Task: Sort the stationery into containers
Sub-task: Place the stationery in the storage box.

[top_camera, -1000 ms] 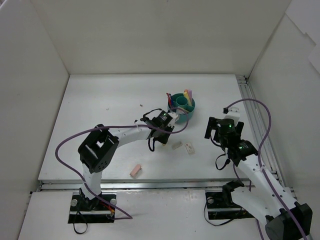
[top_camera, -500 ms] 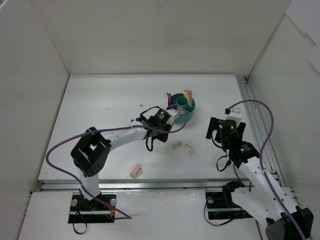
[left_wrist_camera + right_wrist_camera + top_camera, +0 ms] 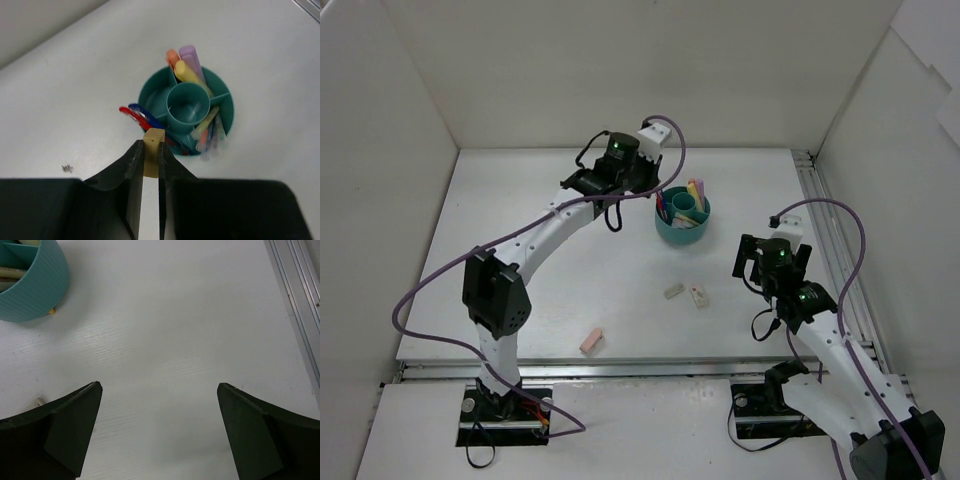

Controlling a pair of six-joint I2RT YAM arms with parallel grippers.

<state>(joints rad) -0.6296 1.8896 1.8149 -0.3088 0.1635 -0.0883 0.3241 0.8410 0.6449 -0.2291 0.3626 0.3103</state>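
Our left gripper (image 3: 151, 150) is clamped on a small beige eraser (image 3: 153, 138), which stands upright between the two black fingers and pokes out just past their tips. We see it held in the air above the near edge of the teal cup (image 3: 148, 90), on the side where a red pen (image 3: 131, 113) and a blue pen (image 3: 143, 111) lean out over the rim. In the cup's far compartment a yellow highlighter (image 3: 187, 74), a purple highlighter (image 3: 190, 56) and an orange highlighter (image 3: 172, 55) stand together, while several more pens (image 3: 207, 132) lie slanted in the compartment to the right. Its round middle well holds nothing we can make out. Our right gripper (image 3: 159, 386) hangs low over the surface (image 3: 165, 315) with its fingers spread wide apart and nothing between them, the cup well off to its left. Three erasers lie loose on the surface: a second beige eraser (image 3: 674, 292) and a white eraser (image 3: 698, 296) just beside each other, and a pink eraser (image 3: 592, 341) well apart near the front edge.
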